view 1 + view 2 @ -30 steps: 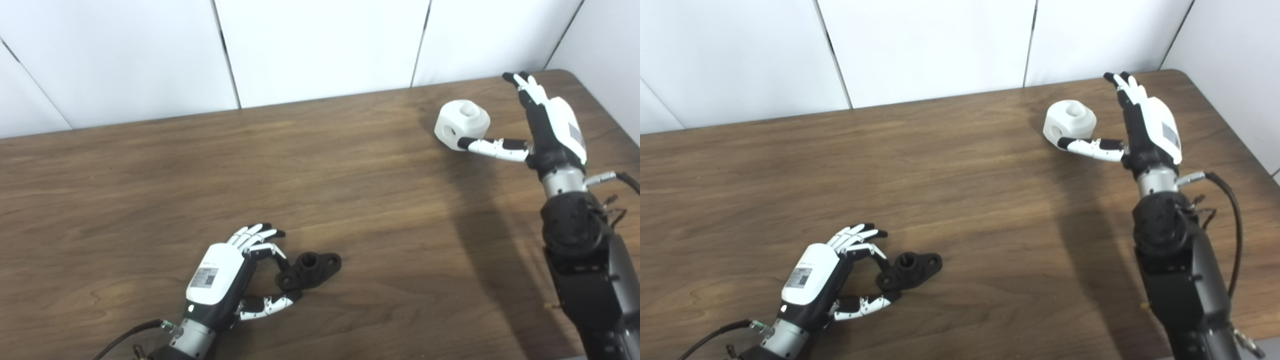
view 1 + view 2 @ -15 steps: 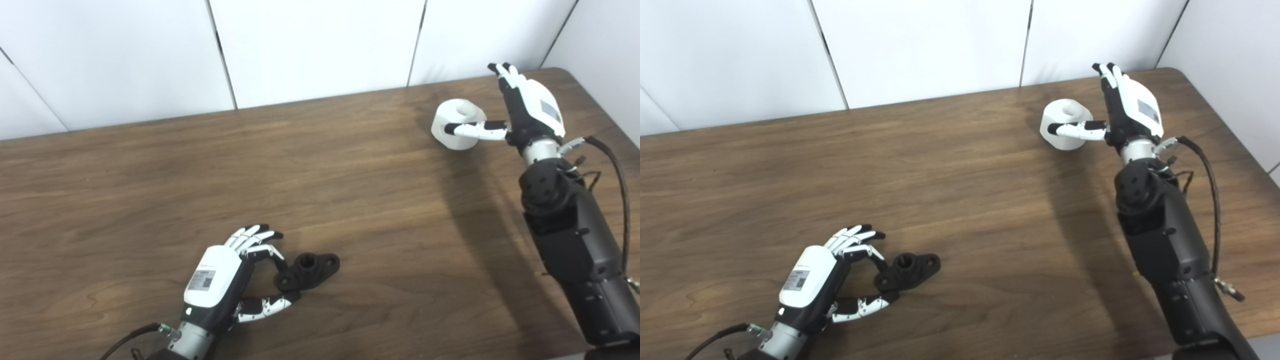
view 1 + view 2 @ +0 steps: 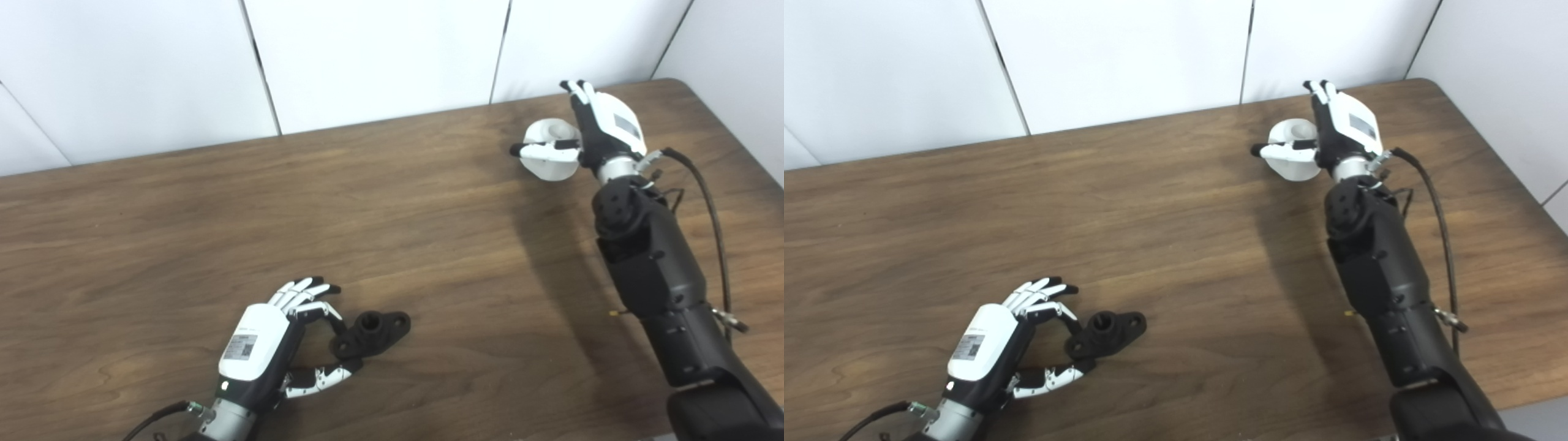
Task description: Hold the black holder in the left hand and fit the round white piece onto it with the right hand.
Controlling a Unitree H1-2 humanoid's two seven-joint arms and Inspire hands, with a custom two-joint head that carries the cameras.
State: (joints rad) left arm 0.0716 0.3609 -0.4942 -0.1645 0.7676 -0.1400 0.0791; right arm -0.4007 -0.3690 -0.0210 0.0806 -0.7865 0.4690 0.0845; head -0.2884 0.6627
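The black holder (image 3: 370, 332) lies flat on the table near the front left. My left hand (image 3: 269, 346) is beside its left end, closed on that end, with the index finger and the thumb pinching it. The round white piece (image 3: 551, 166) sits at the far right of the table. My right hand (image 3: 603, 131) is against its right side, open, with fingers held straight up and the thumb reaching across the piece's front. The piece rests on the table.
The brown wooden table (image 3: 392, 214) ends at a white panelled wall (image 3: 367, 55) behind and at its rounded right corner (image 3: 692, 86). A black cable (image 3: 710, 208) hangs along my right forearm.
My right hand has moved in and left against the white piece, its thumb now across the front. The left hand and holder are unchanged. The camera has shifted slightly.
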